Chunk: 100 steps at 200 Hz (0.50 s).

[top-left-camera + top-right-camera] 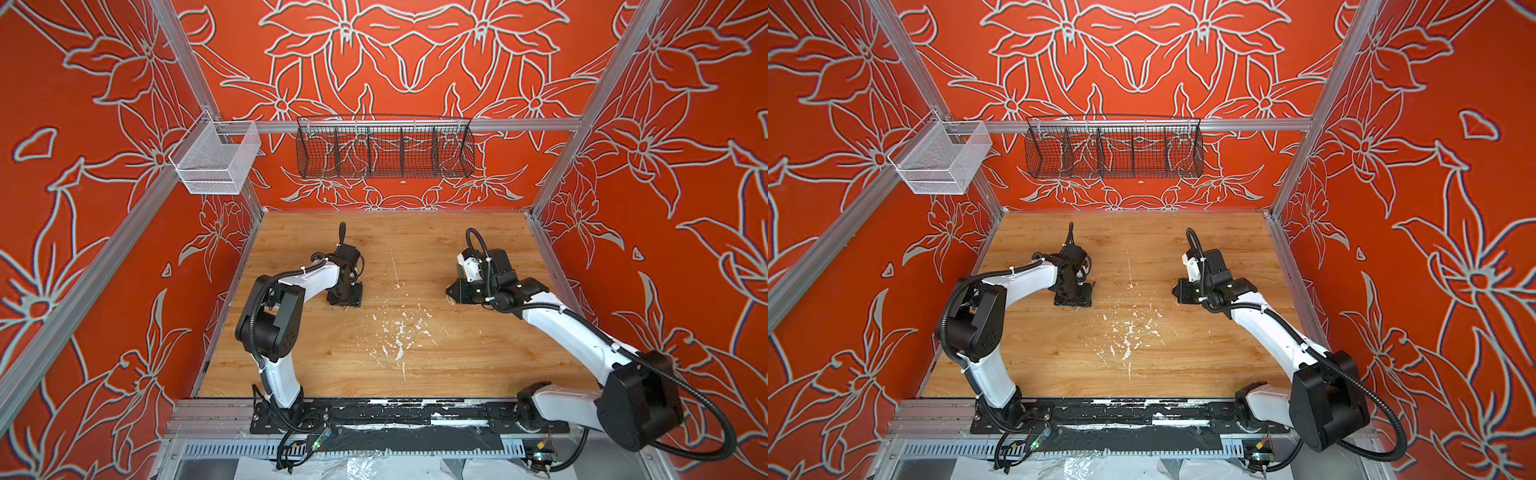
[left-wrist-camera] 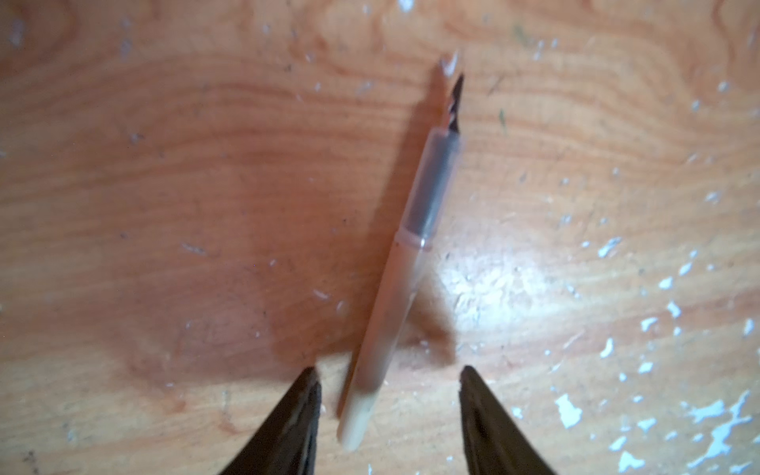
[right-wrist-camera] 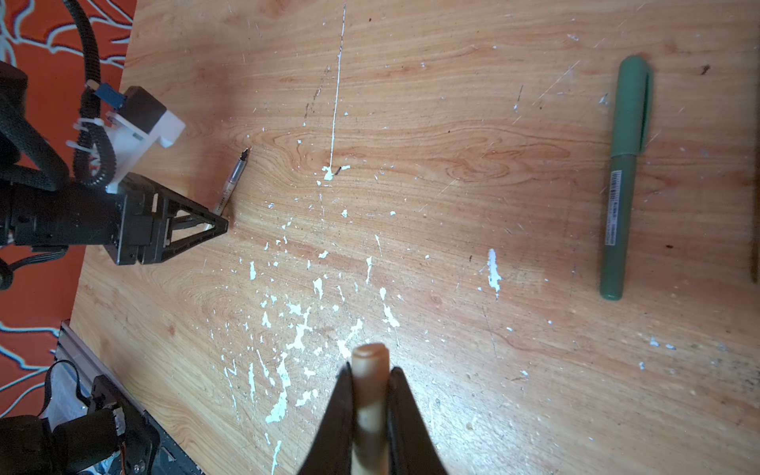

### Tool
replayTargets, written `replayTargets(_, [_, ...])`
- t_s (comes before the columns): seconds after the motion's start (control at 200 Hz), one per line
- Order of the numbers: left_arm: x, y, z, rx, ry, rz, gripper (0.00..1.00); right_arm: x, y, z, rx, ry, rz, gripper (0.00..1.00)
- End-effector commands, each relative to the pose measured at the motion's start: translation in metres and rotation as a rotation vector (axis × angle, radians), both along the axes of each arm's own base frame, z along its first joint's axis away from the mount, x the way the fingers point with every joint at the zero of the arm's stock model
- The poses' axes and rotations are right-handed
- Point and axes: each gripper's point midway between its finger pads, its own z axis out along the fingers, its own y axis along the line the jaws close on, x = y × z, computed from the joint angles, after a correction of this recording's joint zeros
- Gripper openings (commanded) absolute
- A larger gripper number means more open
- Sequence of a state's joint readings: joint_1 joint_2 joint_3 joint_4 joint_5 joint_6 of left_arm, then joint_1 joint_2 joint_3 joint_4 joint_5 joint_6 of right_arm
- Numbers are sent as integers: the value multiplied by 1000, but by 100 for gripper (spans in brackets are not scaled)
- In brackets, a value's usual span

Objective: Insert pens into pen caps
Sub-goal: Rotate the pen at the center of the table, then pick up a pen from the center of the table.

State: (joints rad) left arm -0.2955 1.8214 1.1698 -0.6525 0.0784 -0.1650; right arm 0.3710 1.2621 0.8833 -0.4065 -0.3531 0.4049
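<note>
The wood table (image 1: 415,365) fills the floor of the red cell, scattered with white paint flecks (image 1: 399,336) near its middle. The 2 arms reach down to it well apart from each other, and in both top views their heads hide what they work on. The left gripper (image 2: 387,370) sits low over the table with its jaws partly open, straddling the back end of the tan pen (image 2: 395,279). A gap shows on each side of the barrel, so it has hold of nothing, though the view is blurred. That pen lies flat on the wood, uncapped, its dark tip pointing away from the gripper. The right gripper (image 3: 372,369) is closed tight on the tan cap (image 3: 370,395), which sticks out past the fingertips; I cannot tell whether the end that shows is the open one. In the right wrist view 1 green pen (image 3: 621,197) lies on the table, well apart from that gripper, with its green cap (image 3: 631,107) already on. So I judge 1 pen done and the tan pair in hand: the pen has to be grasped, lifted, lined up with the cap and pushed in. A 3rd pen and cap are not clearly in view.
</note>
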Motion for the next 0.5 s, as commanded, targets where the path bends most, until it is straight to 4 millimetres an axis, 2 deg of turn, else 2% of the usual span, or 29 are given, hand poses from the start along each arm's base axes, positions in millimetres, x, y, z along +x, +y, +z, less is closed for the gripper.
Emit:
replayTargets(0.0, [-9,-5,-4,32,37,-41,50,-3,-1,0,8,1,-9,0])
replayTargets(0.205, [-25,-11,-16,3,83,-45,48,-4,-1,2,14,-5,-12,0])
replayTargets(0.29, [-26,-15,-11,-20,81,-49,46,-4,-1,3,18,-8,-11,0])
replayTargets(0.45, [-28,-9,-10,10,73,-34,46,-4,-1,4,20,-10,-13,0])
replayTargets(0.495, [-27,-7,-12,25,74,-32,43,-3,-1,4,20,-13,-15,0])
